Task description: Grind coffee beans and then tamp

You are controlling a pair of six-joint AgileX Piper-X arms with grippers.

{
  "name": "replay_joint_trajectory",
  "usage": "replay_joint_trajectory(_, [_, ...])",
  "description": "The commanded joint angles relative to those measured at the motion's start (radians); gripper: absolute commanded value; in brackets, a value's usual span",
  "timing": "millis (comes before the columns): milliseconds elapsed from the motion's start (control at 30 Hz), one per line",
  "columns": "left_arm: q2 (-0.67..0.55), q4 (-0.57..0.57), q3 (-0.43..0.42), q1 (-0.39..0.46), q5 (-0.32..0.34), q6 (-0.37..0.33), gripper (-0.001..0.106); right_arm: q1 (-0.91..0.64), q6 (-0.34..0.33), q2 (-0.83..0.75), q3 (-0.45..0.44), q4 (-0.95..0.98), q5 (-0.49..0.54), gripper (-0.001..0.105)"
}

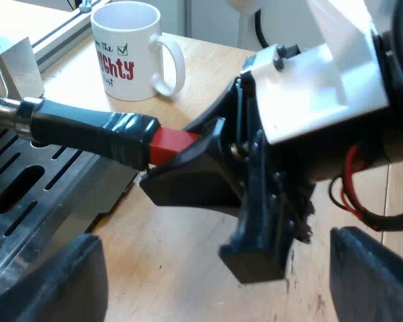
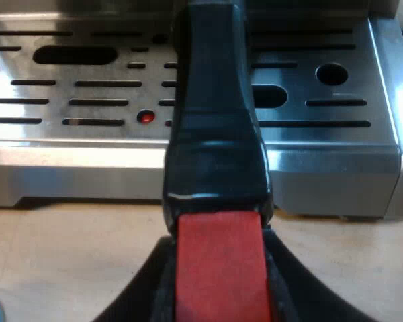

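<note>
The right gripper (image 2: 218, 292) pinched the flat red end (image 2: 218, 261) of the holder's glossy black handle (image 1: 94, 131), which jutted over the machine's slotted steel tray (image 2: 87, 100). The left gripper (image 1: 211, 295) hung spread above the wooden table (image 1: 174, 268), near a white mug (image 1: 127, 50).

Right hand (image 1: 188, 153): white boxy housing, black wedge fingers (image 1: 181, 184). Left hand (image 1: 215, 288): blunt black fingertips (image 1: 54, 282).

White mug (image 1: 131, 50), red lettering; black handle (image 2: 215, 134), red end; silver slotted tray (image 2: 336, 161).
</note>
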Motion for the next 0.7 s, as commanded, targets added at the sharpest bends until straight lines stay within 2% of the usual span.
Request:
replay_joint_trajectory(33, [-0.005, -0.004, -0.005, -0.002, -0.013, 0.000, 0.070, 0.029, -0.009, -0.012, -0.013, -0.021, 0.015, 0.000])
replay_joint_trajectory(267, [-0.005, -0.004, -0.013, -0.002, 0.003, 0.000, 0.070, 0.089, 0.005, -0.013, -0.013, 0.027, 0.034, 0.000])
replay_joint_trajectory(333, [-0.005, -0.002, -0.013, -0.002, 0.032, 0.000, 0.070, 0.117, 0.042, -0.014, -0.013, 0.057, 0.042, 0.000])
replay_joint_trajectory(400, [-0.008, 0.009, -0.013, -0.002, 0.042, 0.000, 0.070, 0.135, 0.105, -0.020, -0.013, 0.094, 0.068, 0.000])
replay_joint_trajectory(467, [-0.021, 0.033, -0.013, -0.002, 0.042, 0.000, 0.070, 0.152, 0.132, -0.029, -0.013, 0.142, 0.087, 0.000])
replay_joint_trajectory(533, [-0.055, 0.066, -0.015, -0.002, 0.042, 0.000, 0.070, 0.171, 0.163, -0.049, -0.013, 0.204, 0.093, 0.000])
replay_joint_trajectory(700, [-0.164, 0.107, -0.015, -0.002, 0.040, 0.000, 0.070, 0.209, 0.166, -0.088, -0.013, 0.256, 0.097, 0.000])
